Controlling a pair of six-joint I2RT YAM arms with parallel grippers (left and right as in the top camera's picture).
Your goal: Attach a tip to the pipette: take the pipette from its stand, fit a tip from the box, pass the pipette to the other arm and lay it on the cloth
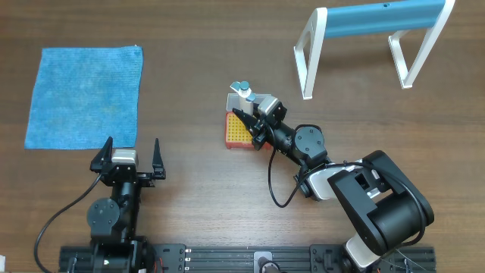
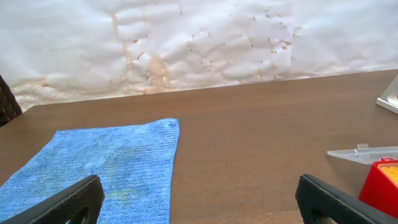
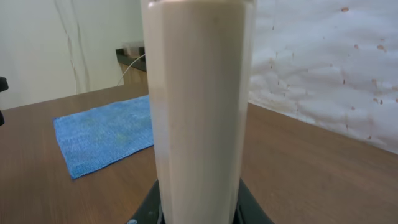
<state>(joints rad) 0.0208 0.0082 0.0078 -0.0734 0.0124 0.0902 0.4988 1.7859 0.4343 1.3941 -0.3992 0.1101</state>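
Note:
My right gripper [image 1: 252, 123] is shut on the white pipette [image 1: 242, 94], which stands roughly upright over the red tip box [image 1: 236, 133] with its orange tips, near the table's middle. In the right wrist view the pipette's pale barrel [image 3: 199, 112] rises straight up between the dark fingers [image 3: 252, 208]. Whether its lower end touches the tips is hidden. My left gripper [image 1: 132, 145] is open and holds nothing, just below the near right corner of the blue cloth [image 1: 85, 97]. The left wrist view shows the cloth [image 2: 106, 168] lying flat ahead and the tip box [image 2: 382, 183] off to one side.
The white-legged stand [image 1: 379, 30] with a blue top bar is at the back right. The tip box's clear lid [image 2: 364, 152] lies open beside it. Bare brown table separates the cloth from the tip box.

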